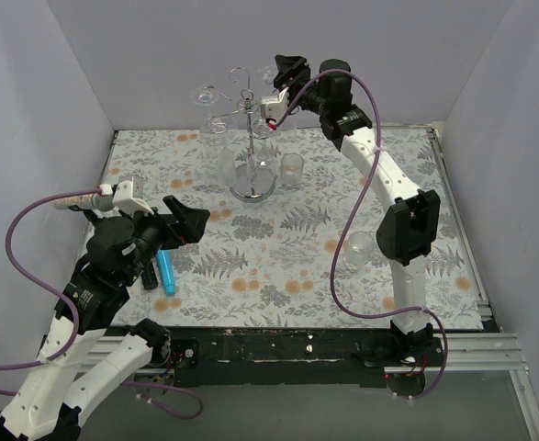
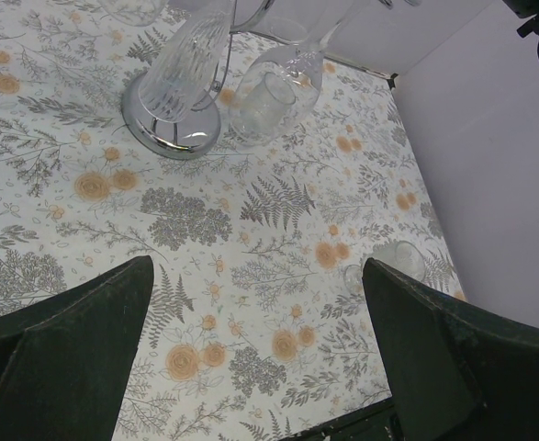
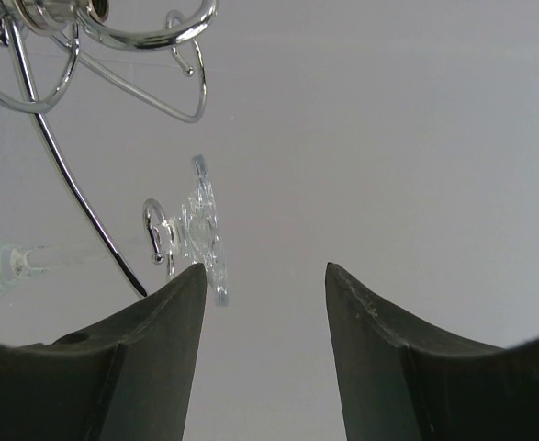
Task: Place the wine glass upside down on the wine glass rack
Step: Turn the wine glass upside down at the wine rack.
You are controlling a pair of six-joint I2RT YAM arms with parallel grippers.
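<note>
**Right gripper**: the jaws stand wide apart with nothing between them. It is raised beside the top of the wine glass rack, on the rack's right side. In the right wrist view, the foot of the wine glass lies just beyond the tip of one finger; contact cannot be confirmed.

**Left gripper**: the jaws are spread and hold nothing. It hovers over the near left part of the table, well apart from the rack.

**Surface and room:** the table carries a cloth printed with grey ferns and orange flowers. Plain pale walls close the left, far and right sides.

- A small clear tumbler stands just right of the rack base.
- Another clear glass sits at the near right, beside the right arm.
- A blue cylinder lies at the near left.

**Task item:** the wine glass is clear and hangs bowl-down on the rack. Its round foot (seen edge-on) is seated in the hooked end of a wire arm. The rack is shiny silver wire on a round mirrored base, at the far centre. A second wine glass hangs on its left side.
</note>
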